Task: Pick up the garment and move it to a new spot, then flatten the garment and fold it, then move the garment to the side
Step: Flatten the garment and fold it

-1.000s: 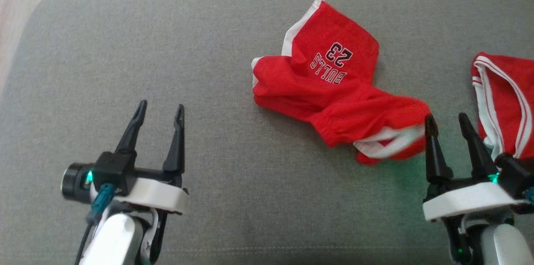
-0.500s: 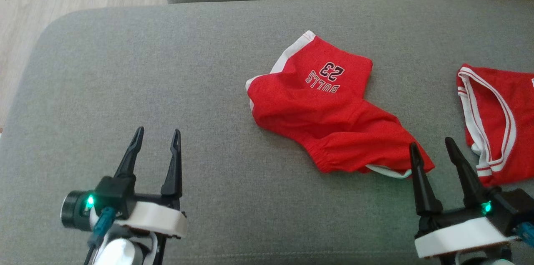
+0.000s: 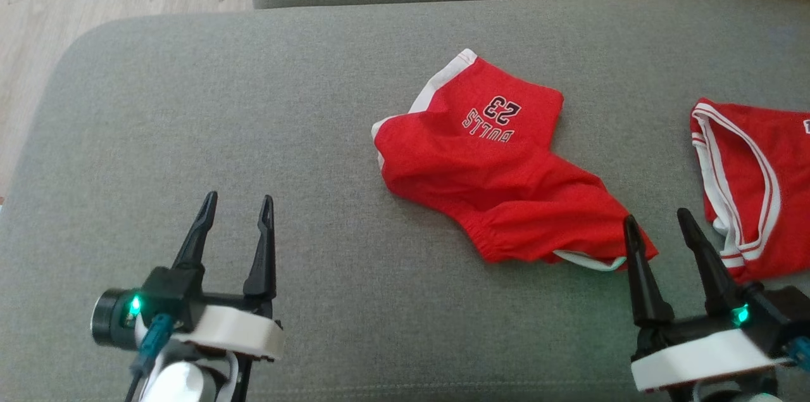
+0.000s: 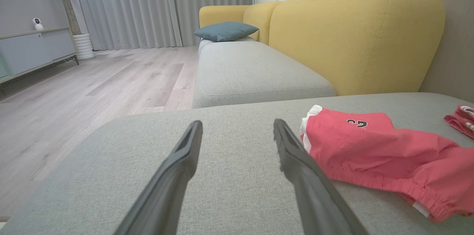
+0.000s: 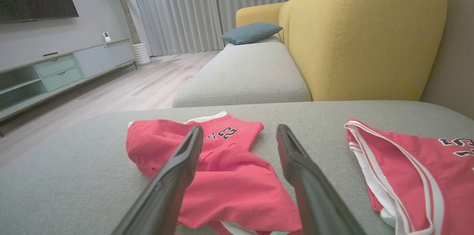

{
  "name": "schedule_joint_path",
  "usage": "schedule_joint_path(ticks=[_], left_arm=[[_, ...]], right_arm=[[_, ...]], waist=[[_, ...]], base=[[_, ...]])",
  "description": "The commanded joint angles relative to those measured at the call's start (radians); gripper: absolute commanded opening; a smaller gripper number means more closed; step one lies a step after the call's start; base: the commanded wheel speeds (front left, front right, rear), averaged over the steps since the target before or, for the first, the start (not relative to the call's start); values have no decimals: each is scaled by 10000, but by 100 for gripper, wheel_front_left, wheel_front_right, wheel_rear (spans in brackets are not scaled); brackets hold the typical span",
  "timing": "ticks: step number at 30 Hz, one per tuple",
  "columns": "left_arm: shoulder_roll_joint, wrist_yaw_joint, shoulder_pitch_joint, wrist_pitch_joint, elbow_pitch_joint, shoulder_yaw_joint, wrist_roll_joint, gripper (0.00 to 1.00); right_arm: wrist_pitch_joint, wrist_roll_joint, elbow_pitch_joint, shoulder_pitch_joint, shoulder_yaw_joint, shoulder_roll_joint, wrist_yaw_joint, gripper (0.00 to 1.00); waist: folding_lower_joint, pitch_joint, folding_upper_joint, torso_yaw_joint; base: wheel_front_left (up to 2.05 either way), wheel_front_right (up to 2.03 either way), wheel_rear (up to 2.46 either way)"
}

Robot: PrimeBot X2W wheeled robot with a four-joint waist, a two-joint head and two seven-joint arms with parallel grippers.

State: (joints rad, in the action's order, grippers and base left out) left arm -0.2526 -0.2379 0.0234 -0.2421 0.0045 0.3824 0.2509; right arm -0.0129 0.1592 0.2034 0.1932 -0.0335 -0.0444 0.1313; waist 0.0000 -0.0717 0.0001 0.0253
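Red shorts [image 3: 506,187] have settled flatter beside the wide-spread right end effector [image 3: 656,216].

The left half of the wide grey fabric sofa seat [image 3: 190,104] is free to pass over. Crumpled red shorts with white trim [image 3: 493,180] occupy the middle, a red white-striped jersey [image 3: 759,180] the right edge; a narrow grey strip separates them.
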Motion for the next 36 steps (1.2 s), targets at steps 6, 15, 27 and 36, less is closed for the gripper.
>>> schedule_joint_path(ticks=[6,15,27,36], left_arm=[[-248,-25,327,-14,-413,-240,17,100],[618,1344,1699,1083,-49,1713,-102,100],[1922,2546,3180,2531,2332,3129,1260,100],[2014,2850,3735,2402,3404,3426,2309,100]], right_arm=[[-31,153,389,-221,-234,-60,-6,100],[15,85,448,-558,-335,-59,-6,100],[-111,209,301,-1187,-558,-59,-6,100],[-296,364,124,-1387,-620,-59,-6,100]], waist=[[0,-86,-1,-15],[0,-873,-1,-155],[0,-2056,-1,-1108],[0,-2383,-1,-1493]], base=[[0,0,0],[0,0,0],[0,0,0],[0,0,0]])
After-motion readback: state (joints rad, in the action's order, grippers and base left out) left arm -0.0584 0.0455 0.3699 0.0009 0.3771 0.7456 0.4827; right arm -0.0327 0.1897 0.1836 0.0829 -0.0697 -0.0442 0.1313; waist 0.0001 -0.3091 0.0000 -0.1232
